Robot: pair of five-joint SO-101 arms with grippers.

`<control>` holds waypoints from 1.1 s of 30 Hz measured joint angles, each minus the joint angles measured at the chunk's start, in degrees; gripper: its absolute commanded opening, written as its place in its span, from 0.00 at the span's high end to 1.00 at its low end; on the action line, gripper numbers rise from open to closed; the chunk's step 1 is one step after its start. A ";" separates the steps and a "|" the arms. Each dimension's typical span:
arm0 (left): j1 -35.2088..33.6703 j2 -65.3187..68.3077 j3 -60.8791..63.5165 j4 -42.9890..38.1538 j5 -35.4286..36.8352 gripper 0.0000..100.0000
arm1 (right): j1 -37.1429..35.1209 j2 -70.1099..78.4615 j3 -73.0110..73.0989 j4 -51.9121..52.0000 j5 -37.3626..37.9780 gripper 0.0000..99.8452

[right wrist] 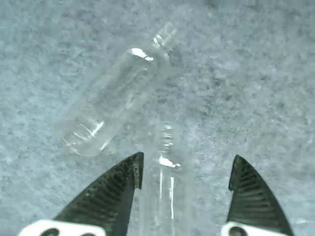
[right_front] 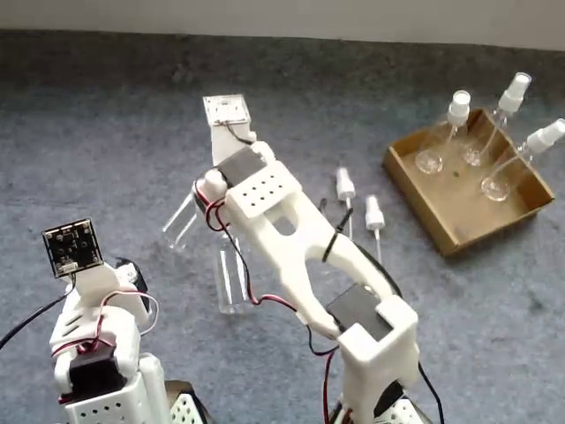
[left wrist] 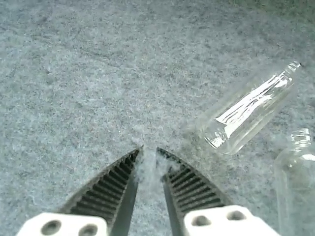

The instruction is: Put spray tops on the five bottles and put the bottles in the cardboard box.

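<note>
The right gripper (right wrist: 187, 157) hangs partly open over the grey carpet (right_front: 106, 132), and a clear uncapped bottle (right wrist: 166, 191) lies on its side, seen between its fingers, nearer one than the other; contact cannot be judged. A second uncapped bottle (right wrist: 115, 105) lies on its side just beyond. The left gripper (left wrist: 150, 148) is closed to a narrow slit on nothing, low over the carpet, with the second bottle near its tips. Two spray tops (right_front: 345, 185) lie side by side between the bottles and the cardboard box (right_front: 455, 212), which holds three capped bottles (right_front: 446, 132).
</note>
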 measured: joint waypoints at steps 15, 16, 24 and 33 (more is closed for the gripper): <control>1.76 0.00 3.69 -3.16 0.00 0.99 | -0.88 12.48 -4.92 0.00 -9.58 0.75; 2.46 0.00 3.69 -3.16 -0.09 0.99 | -0.88 13.10 -4.92 0.00 -9.85 0.75; 3.34 0.00 3.69 -3.16 -0.09 0.99 | -2.02 18.64 -4.92 -0.09 -10.20 0.76; 3.34 0.00 3.69 -3.16 -0.09 0.99 | -3.43 19.16 -5.01 0.00 -10.20 0.92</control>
